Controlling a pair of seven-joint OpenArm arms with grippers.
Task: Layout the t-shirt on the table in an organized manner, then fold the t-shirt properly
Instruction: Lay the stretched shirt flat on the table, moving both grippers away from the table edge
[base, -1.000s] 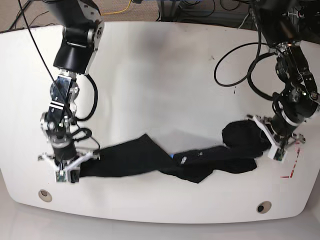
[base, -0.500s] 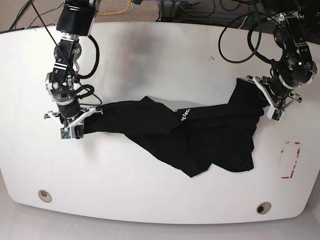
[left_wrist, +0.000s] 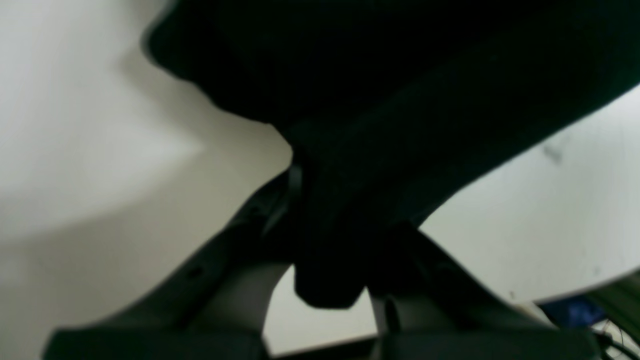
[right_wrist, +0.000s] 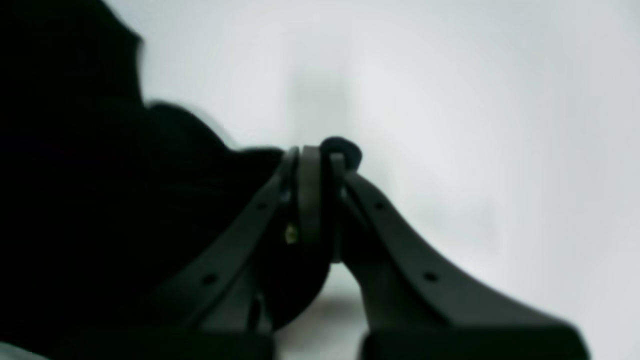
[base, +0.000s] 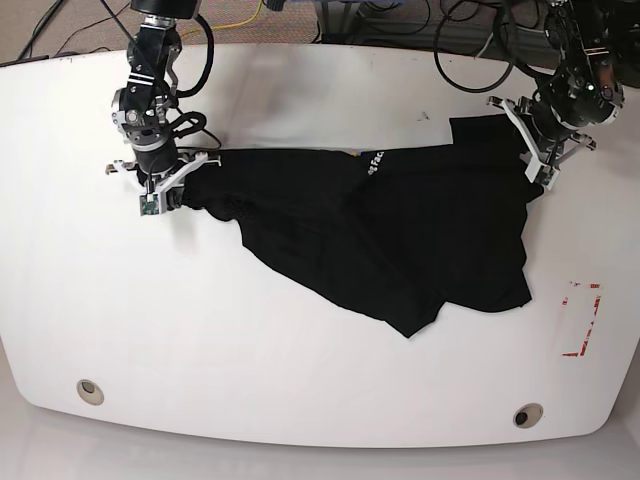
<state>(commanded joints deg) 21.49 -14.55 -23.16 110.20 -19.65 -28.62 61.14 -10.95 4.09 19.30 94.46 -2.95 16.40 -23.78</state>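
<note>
The black t-shirt (base: 400, 230) hangs stretched between my two grippers over the far half of the white table (base: 300, 380), its lower part draping down onto the surface. A small white print shows near its top edge. At the base view's left, my right gripper (base: 165, 190) is shut on one end of the t-shirt (right_wrist: 100, 210), with a fold poking out past the fingertips. My left gripper (base: 535, 160) at the right is shut on the other end, where dark cloth (left_wrist: 400, 100) fills the space between the fingers.
Two round metal grommets (base: 90, 389) (base: 527, 414) sit near the table's front edge. A red tape rectangle (base: 580, 320) marks the right front. Black cables and arm bases crowd the far edge.
Both grippers have moved toward the far edge of the table while holding the t-shirt. The cloth has gone from a bunched strip near the front to a wider spread sheet.
</note>
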